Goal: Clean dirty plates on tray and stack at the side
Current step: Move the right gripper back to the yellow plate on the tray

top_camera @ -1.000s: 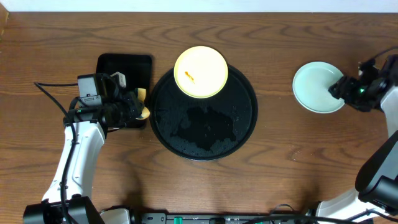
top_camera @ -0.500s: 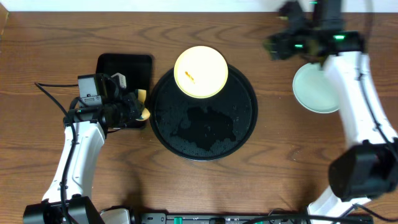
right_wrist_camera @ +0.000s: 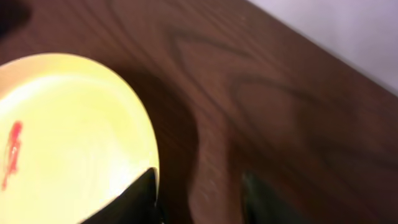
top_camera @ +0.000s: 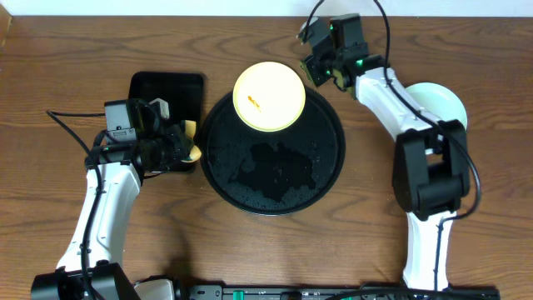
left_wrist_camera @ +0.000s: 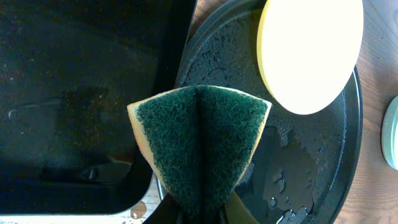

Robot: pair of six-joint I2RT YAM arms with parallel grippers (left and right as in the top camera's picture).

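Note:
A pale yellow plate (top_camera: 268,97) with a small orange smear (right_wrist_camera: 12,152) rests on the far rim of the round black tray (top_camera: 275,179), which is wet. A mint plate (top_camera: 445,98) lies on the wood at the right, partly under my right arm. My right gripper (top_camera: 311,67) hovers at the yellow plate's right edge. Its fingers (right_wrist_camera: 146,186) stand apart with only bare wood between them, the left one by the rim. At the tray's left edge, my left gripper (top_camera: 188,143) is shut on a folded green-and-yellow sponge (left_wrist_camera: 200,149).
A smaller rectangular black tray (top_camera: 166,90) sits left of the round one, under my left gripper. Water drops (left_wrist_camera: 280,186) lie on the round tray. The table's back edge meets a white wall (right_wrist_camera: 348,31) just behind my right gripper.
My right arm has swung from the mint plate at the right to the back, next to the yellow plate. The left arm and sponge have stayed still.

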